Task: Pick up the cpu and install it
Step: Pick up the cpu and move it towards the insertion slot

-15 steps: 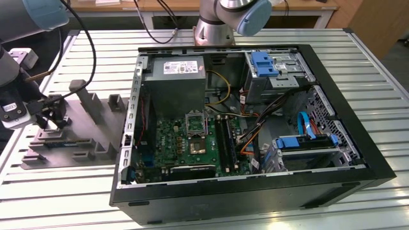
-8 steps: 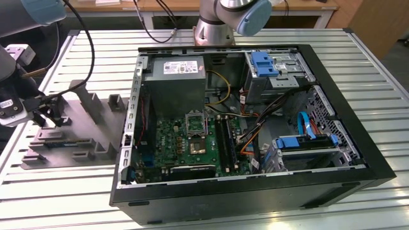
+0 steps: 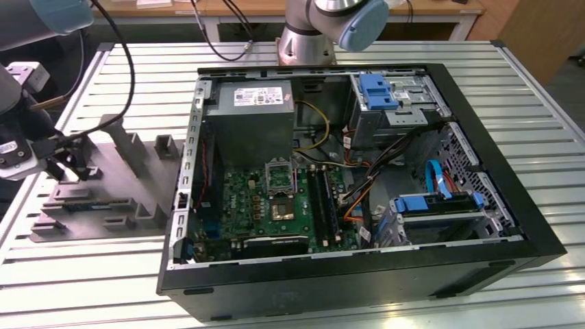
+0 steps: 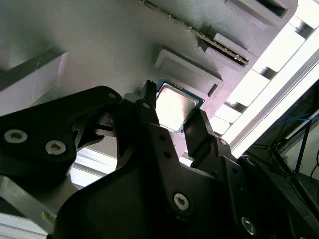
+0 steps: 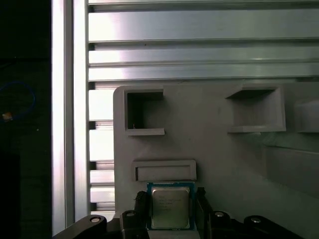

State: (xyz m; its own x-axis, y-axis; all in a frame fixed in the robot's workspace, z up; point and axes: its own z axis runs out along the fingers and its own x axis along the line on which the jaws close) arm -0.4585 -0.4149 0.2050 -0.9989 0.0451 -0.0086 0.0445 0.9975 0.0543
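The cpu (image 5: 170, 208), a small square chip with a pale silver top and green rim, sits between my gripper's (image 5: 171, 200) black fingers (image 5: 141, 203) over the grey fixture tray (image 5: 224, 164). In the second wrist view the cpu (image 4: 174, 105) is flanked on both sides by the fingers (image 4: 198, 127) of the gripper (image 4: 173, 110), which press against its edges. At the exterior view's left my gripper (image 3: 70, 166) hangs low over the tray (image 3: 109, 199). The green motherboard (image 3: 274, 212) with its silver socket frame (image 3: 279, 177) lies inside the open computer case (image 3: 512, 226).
The case holds a grey power supply box (image 3: 249, 116), blue drive brackets (image 3: 377, 92), and orange and blue cables (image 3: 439, 179). The tray has raised walls and pockets (image 5: 143, 115). A second arm's base (image 3: 306, 41) stands behind the case. The slatted aluminium table (image 3: 119, 82) lies all around.
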